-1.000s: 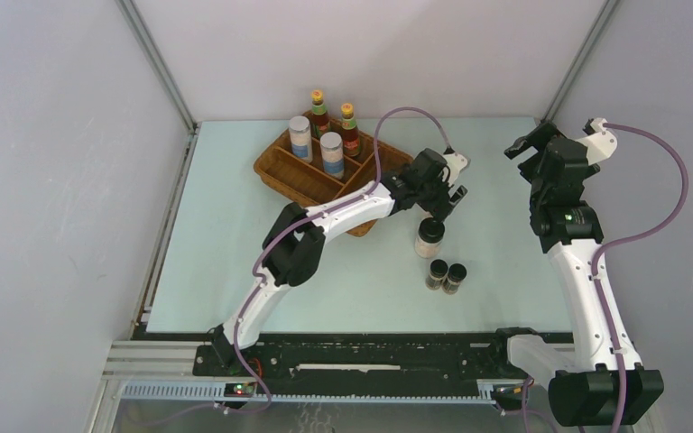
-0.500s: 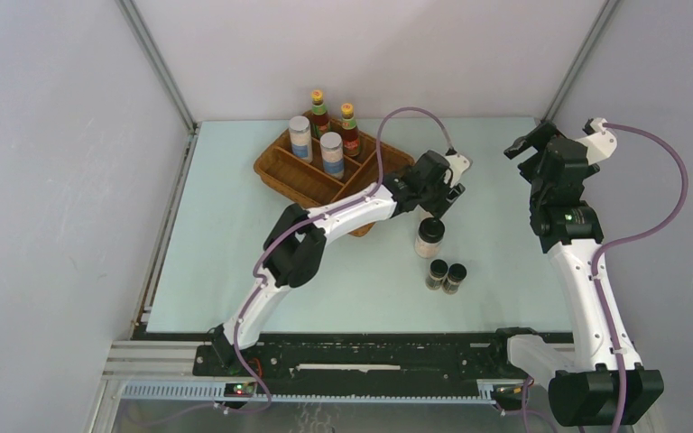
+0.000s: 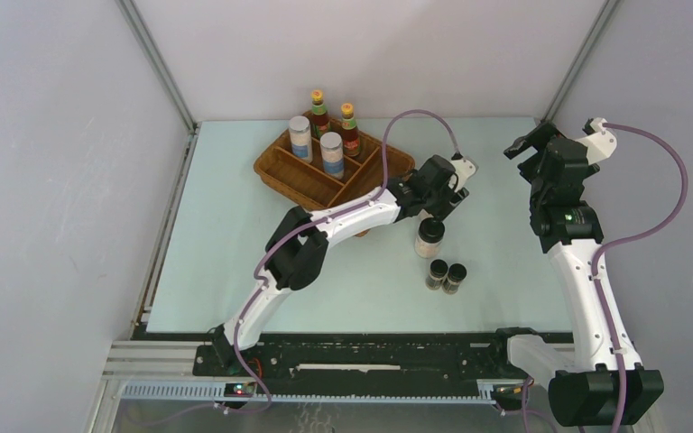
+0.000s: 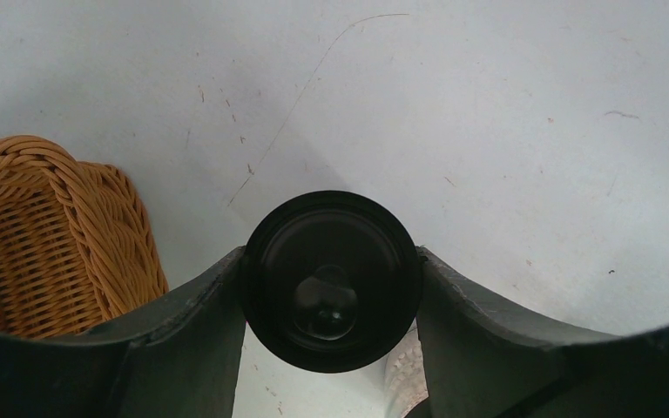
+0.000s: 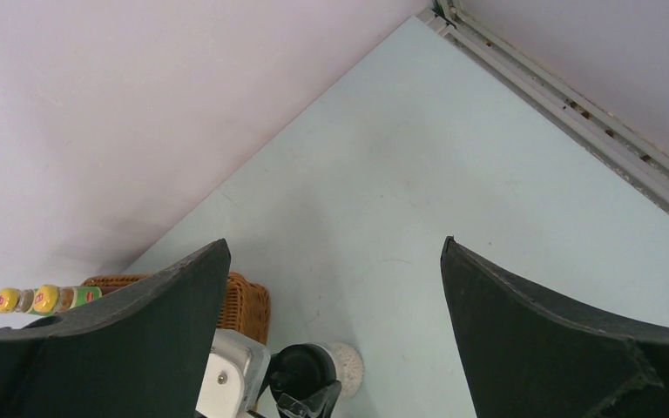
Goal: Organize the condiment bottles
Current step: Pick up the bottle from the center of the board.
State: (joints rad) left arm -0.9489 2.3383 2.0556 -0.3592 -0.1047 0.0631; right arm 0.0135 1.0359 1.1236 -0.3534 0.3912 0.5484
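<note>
My left gripper [image 3: 440, 194] is shut on the black cap of a beige shaker [image 4: 331, 279], with a finger touching each side. The gripper hides this shaker from above; it shows in the right wrist view [image 5: 318, 370], just right of the wicker tray [image 3: 281, 171]. The second black-capped shaker [image 3: 429, 236] stands on the table just in front. Two dark vials [image 3: 446, 275] stand side by side nearer the arms. Two sauce bottles [image 3: 318, 110] and two silver-lidded jars [image 3: 331, 153] stand in the tray's back compartments. My right gripper [image 3: 525, 146] is open, empty and raised at the back right.
The tray's corner shows at the left of the left wrist view [image 4: 43, 235]. The tray's front compartments hold nothing. The enclosure walls and a metal rail [image 5: 575, 113] bound the table at the back right.
My left gripper has closed, near the tray's right corner, and its cable has swung with it. The right arm and the standing bottles have not moved.
</note>
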